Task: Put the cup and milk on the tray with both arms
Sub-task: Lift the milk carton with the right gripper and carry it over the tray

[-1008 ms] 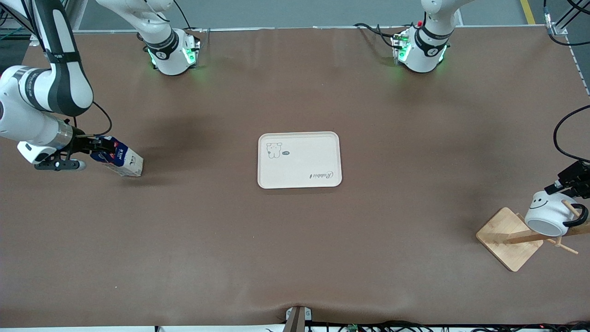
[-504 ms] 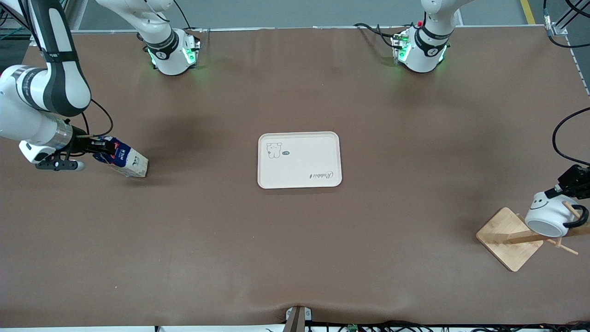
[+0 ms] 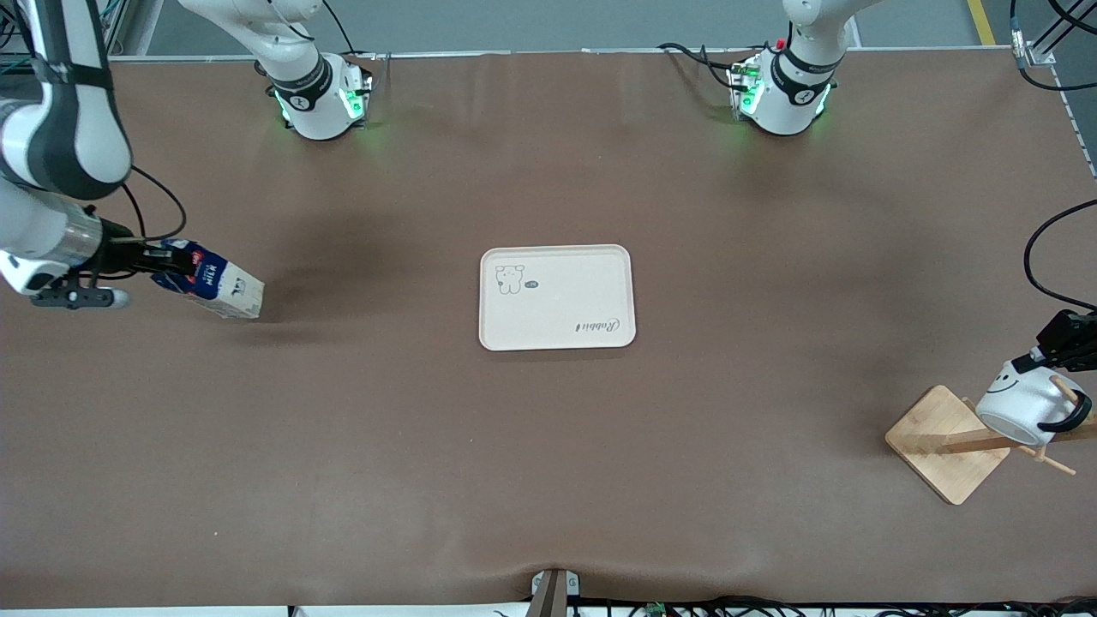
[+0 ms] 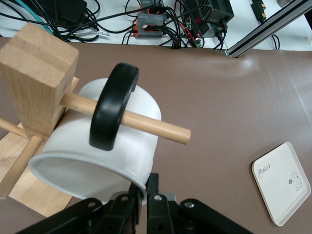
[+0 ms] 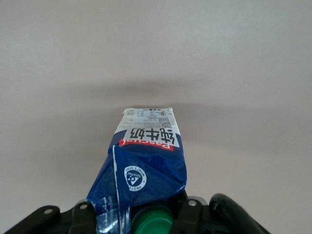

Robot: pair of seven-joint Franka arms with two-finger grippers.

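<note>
Right gripper (image 3: 163, 257) clamps the tilted milk (image 3: 214, 287); left gripper (image 3: 1041, 356) seemingly pinches the cup (image 3: 1020, 403), hung on the rack (image 3: 947, 441). Tray (image 3: 557, 334) bare: both placements remain.

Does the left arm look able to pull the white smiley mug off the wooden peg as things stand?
Probably yes: the left hand is at the white smiley mug, whose black handle hangs on a wooden peg with a free open end.

open table around the tray (image 3: 557, 297), wooden rack peg (image 4: 129, 121) through the cup (image 4: 97, 156) handle
</note>
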